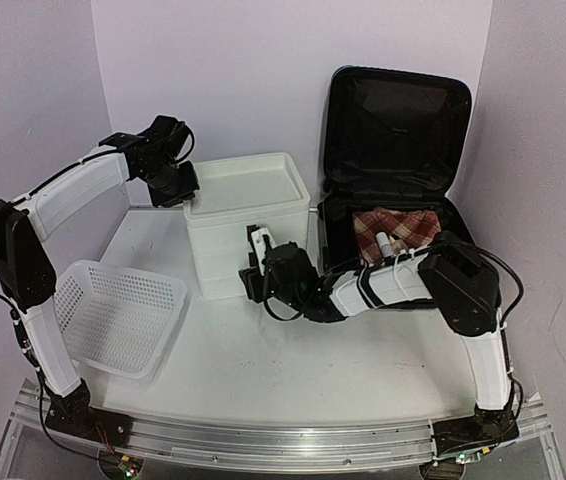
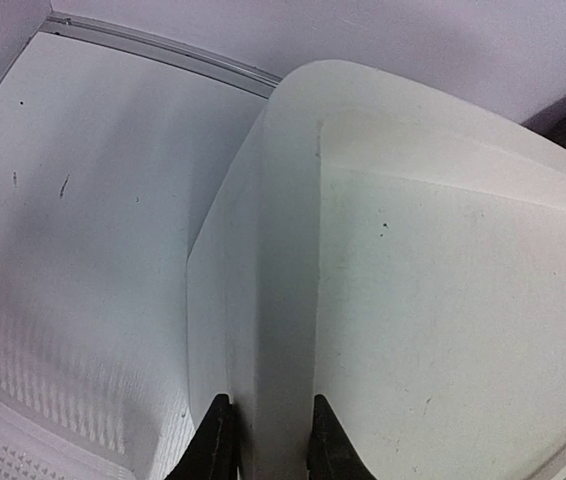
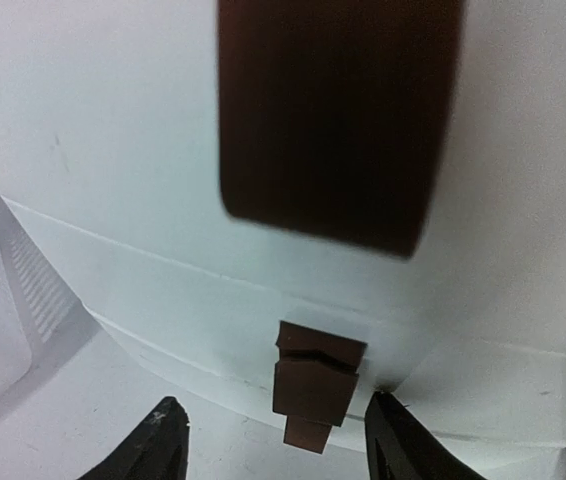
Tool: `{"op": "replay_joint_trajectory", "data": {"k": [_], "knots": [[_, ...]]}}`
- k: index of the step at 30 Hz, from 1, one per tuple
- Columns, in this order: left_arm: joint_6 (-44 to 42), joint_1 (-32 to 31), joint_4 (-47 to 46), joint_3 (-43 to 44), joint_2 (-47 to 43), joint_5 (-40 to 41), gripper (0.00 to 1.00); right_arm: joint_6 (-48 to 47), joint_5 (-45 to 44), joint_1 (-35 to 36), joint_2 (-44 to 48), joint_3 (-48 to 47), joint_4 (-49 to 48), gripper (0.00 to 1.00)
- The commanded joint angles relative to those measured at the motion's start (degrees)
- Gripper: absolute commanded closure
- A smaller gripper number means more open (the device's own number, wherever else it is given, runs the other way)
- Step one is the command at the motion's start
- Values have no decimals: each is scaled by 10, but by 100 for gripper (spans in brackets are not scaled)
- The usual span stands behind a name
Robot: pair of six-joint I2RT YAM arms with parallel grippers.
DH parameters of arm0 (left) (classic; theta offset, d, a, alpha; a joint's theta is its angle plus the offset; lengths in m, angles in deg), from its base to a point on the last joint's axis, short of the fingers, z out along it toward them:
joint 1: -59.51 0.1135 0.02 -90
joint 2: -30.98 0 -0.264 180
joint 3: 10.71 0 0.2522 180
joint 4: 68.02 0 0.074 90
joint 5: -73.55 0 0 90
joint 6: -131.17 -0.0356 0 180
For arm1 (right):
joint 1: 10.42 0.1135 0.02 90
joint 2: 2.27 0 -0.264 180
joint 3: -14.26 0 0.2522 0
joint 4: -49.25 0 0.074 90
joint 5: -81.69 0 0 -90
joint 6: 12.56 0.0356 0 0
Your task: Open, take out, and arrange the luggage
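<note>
Standing open at the back right of the white table (image 1: 263, 370) against the lilac wall (image 1: 243, 70), the luggage (image 1: 395, 120) sits beside the white drawer box (image 1: 248, 190), whose rim the left gripper (image 2: 269, 430) clenches while the right gripper (image 3: 278, 445) gapes, released, around a small brown tab (image 3: 313, 395).

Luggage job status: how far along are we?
Done: luggage lid is up. In hand: left gripper clamps the drawer box rim; right gripper open around a brown drawer handle. To do: plaid cloth and a small white item sit inside the luggage.
</note>
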Motion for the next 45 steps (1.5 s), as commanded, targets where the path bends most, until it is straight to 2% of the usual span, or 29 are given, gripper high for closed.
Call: {"op": "replay_joint_trajectory", "data": {"k": [1, 7, 14, 25, 30, 40, 45], "knots": [[36, -6, 30, 4, -3, -119, 100, -33, -136, 14, -23, -26, -107, 43], [36, -1, 30, 1, -1, -125, 100, -42, -176, 15, -33, -42, -127, 47], [38, 10, 30, -6, 3, -137, 100, -39, -181, 15, -29, -55, -111, 58], [47, 24, 27, -10, 18, -159, 100, -12, -129, 16, -24, -69, -49, 99], [53, 30, 23, -7, 25, -163, 100, 9, -106, 17, 9, -30, -23, 100], [58, 31, 20, 3, 32, -161, 100, 93, 43, 20, 104, 56, 101, 100], [56, 31, 18, 1, 32, -156, 100, 107, 69, 33, 141, 87, 137, 100]]}}
